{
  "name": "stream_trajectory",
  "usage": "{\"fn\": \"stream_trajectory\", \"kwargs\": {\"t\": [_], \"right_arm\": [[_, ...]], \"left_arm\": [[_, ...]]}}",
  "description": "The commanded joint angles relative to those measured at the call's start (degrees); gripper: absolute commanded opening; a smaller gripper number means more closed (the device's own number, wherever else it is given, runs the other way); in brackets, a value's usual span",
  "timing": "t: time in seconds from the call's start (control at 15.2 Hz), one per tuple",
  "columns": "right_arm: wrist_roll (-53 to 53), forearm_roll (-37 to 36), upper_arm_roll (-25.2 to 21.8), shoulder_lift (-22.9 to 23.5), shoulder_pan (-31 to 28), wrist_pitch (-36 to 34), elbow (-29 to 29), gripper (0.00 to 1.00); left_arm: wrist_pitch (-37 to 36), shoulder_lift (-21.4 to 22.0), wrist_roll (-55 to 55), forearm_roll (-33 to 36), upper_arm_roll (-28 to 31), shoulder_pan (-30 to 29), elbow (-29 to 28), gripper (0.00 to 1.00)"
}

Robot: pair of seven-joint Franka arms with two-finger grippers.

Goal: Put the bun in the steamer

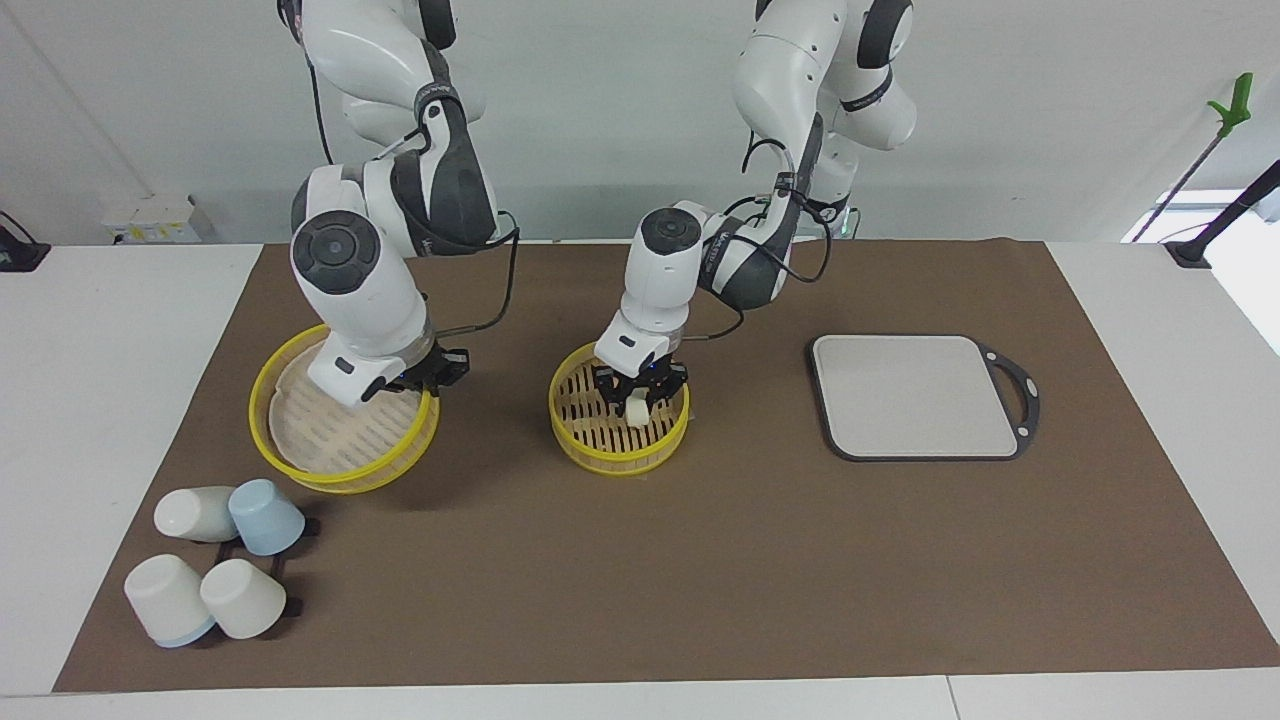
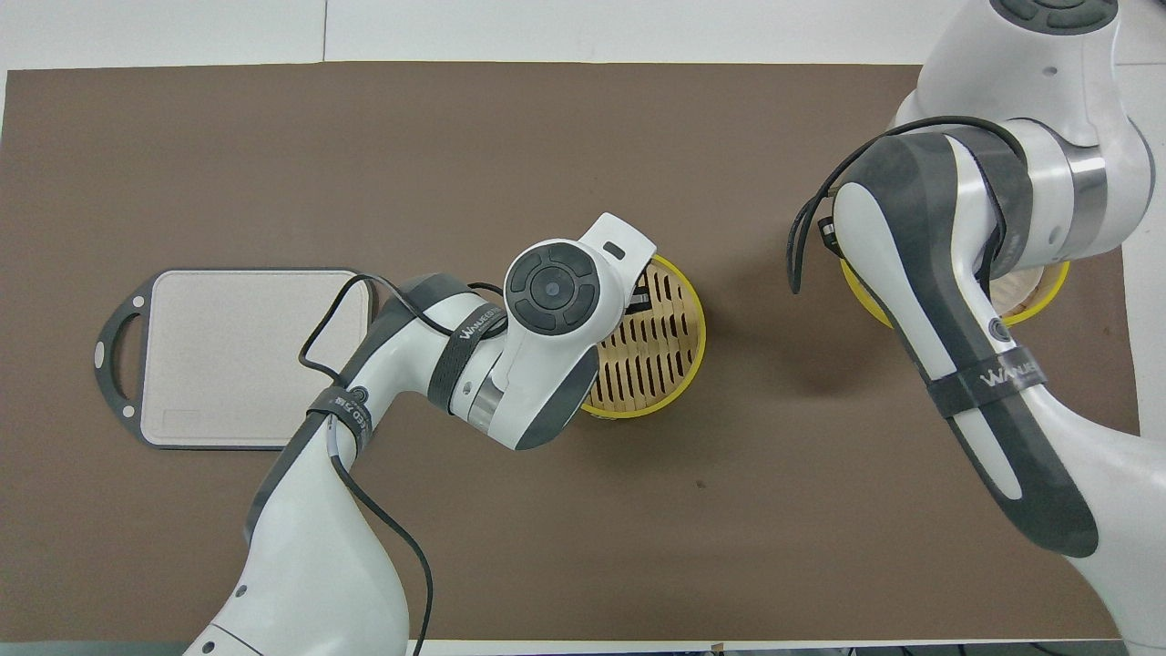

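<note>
Two yellow-rimmed tiers show in the facing view. The left gripper (image 1: pixel 636 398) hangs low inside the steamer (image 1: pixel 575 425) at mid-table, fingers opening around the bun (image 1: pixel 636 411), which sits directly over the slatted floor, so only full release appears outstanding. The right gripper (image 1: pixel 440 368) is at the rim of the second tier (image 1: pixel 290 440); I cannot tell its finger state. That tier holds nothing visible.

Overhead, the left arm's wrist covers the bun; the steamer (image 2: pixel 679 360) shows bare slats.
</note>
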State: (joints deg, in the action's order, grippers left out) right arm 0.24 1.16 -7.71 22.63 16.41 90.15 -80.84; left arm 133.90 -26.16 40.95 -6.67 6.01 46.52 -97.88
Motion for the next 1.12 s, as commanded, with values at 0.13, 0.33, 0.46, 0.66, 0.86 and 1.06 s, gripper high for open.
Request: {"fn": "stream_trajectory", "kwargs": {"t": [0.13,0.33,0.46,0.66,0.86,1.06], "right_arm": [[-0.5,-0.2,0.2,-1.5,-0.6,-0.1,-1.1,0.0],[-0.3,0.3,0.2,-1.5,-0.4,0.2,-1.2,0.0],[0.5,0.5,0.3,-1.5,-0.2,1.7,-1.2,0.0],[5.7,8.8,0.9,-1.4,1.6,5.6,-1.1,0.0],[20.5,9.3,0.8,1.5,12.8,14.5,-0.3,0.0],[28.6,8.8,0.4,7.6,19.2,16.6,5.6,0.0]], "left_arm": [[1.0,0.3,2.9,0.8,1.0,1.6,-1.3,1.0],[-4.6,4.6,1.8,0.8,1.6,0.0,-1.3,1.0],[-12.0,10.4,-3.3,0.8,1.6,-5.2,-1.2,1.0],[-22.5,17.4,-12.7,0.5,1.6,-14.7,-0.2,1.0],[-28.9,22.1,-25.3,1.0,1.9,-23.8,0.0,1.0],[-34.7,23.3,-36.7,3.4,1.9,-32.7,3.0,1.0]]}}
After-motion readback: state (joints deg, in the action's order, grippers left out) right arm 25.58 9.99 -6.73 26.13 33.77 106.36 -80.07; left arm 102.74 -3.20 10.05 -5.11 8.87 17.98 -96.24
